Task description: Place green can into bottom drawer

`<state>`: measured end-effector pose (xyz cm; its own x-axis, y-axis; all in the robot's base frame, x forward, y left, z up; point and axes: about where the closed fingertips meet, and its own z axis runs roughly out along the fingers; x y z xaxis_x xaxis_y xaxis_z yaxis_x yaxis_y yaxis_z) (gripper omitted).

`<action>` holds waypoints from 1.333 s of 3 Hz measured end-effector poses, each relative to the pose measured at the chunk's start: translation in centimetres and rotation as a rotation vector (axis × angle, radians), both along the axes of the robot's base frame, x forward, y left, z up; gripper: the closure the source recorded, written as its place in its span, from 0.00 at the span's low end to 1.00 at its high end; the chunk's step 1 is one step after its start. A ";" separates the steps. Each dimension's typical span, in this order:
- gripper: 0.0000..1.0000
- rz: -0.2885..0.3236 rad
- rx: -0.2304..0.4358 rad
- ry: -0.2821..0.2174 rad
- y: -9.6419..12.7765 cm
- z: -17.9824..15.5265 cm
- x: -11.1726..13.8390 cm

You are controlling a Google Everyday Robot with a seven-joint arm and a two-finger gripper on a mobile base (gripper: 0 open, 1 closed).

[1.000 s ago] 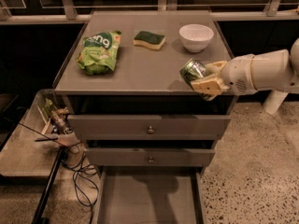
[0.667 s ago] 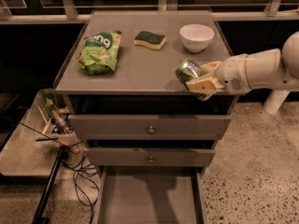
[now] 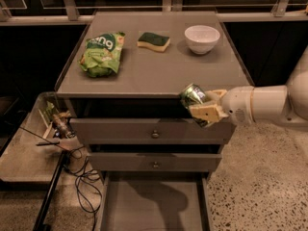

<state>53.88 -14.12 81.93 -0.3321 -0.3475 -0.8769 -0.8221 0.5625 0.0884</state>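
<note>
The gripper (image 3: 203, 105) hangs just off the bench's (image 3: 159, 71) front edge, near its front right corner. Its blunt cream fingers (image 3: 208, 112) are clamped on the can (image 3: 193, 95). The can is a small glossy green cylinder with a silver rim. It is tilted, with its top leaning toward the bench edge, and sits in the air in front of the dark gap under the top. The arm (image 3: 269, 105) is smooth, white and tubular, and reaches in from the right.

The bottom drawer (image 3: 125, 211) is pulled out below, a shallow grey tray with a flat matte floor crossed by a shadow. Above it are two shut grey drawer fronts, each with a small round knob (image 3: 155, 134).

The bench top is a flat grey slab. A crinkled green bag (image 3: 101, 53) lies by its left edge. A rectangular sponge (image 3: 153, 41), dark green over yellow, lies near the middle of the top. A smooth round white bowl (image 3: 202, 38) stands near the back right corner. Thin black cables (image 3: 82, 177) trail on the floor by the bench's left side.
</note>
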 end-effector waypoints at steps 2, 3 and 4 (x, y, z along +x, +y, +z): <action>1.00 -0.092 0.070 0.094 1.4 -4.1 -6.5; 1.00 -0.085 0.063 0.169 3.2 -9.0 -8.5; 1.00 -0.081 0.059 0.164 3.3 -8.9 -8.7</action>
